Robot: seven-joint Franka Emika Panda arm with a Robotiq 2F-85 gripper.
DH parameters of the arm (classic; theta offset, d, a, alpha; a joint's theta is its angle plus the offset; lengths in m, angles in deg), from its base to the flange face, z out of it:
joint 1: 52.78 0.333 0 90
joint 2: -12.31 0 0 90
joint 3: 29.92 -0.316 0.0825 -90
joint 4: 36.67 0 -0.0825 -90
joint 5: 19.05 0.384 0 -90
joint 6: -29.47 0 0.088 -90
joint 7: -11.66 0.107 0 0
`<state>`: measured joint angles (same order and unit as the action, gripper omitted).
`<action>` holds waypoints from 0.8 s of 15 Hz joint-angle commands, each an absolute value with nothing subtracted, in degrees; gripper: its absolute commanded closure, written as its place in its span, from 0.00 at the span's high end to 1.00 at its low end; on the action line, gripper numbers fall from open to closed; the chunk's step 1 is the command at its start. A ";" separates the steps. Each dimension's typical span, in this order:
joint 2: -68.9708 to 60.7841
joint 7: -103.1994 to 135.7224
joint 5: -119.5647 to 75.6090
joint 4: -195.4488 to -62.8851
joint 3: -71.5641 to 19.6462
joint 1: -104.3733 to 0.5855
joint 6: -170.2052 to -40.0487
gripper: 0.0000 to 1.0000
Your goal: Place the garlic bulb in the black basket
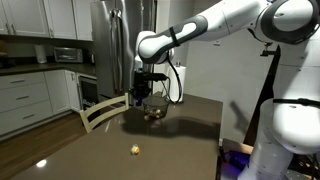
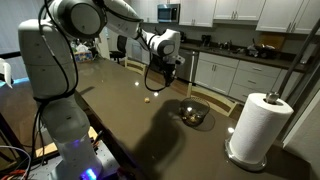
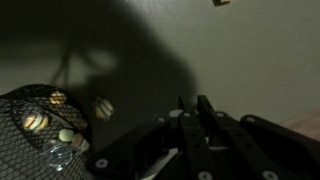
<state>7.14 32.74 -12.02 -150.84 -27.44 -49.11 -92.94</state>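
Observation:
The garlic bulb (image 1: 135,151) is a tiny pale lump lying alone on the dark table; it also shows in an exterior view (image 2: 146,99) and at the top edge of the wrist view (image 3: 221,2). The black basket (image 1: 153,113) is a low round wire basket that stands further along the table (image 2: 193,113). In the wrist view it is at the lower left (image 3: 20,105) with yellowish items inside. My gripper (image 1: 145,90) hangs above the table between bulb and basket (image 2: 160,82). Its fingers (image 3: 195,105) are close together and hold nothing.
A roll of paper towels (image 2: 258,127) stands on the table past the basket. A chair back (image 1: 103,112) stands at the table's far edge. A small yellowish round item (image 3: 103,107) lies beside the basket's wall. Kitchen cabinets and a fridge (image 1: 112,40) stand behind.

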 commanded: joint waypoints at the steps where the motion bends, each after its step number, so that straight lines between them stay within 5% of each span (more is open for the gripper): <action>1: 12.52 41.18 -16.14 -156.17 -27.10 -50.73 -98.32 0.07; 12: 9.50 57.44 -20.14 -153.26 -24.12 -56.36 -96.46 0.06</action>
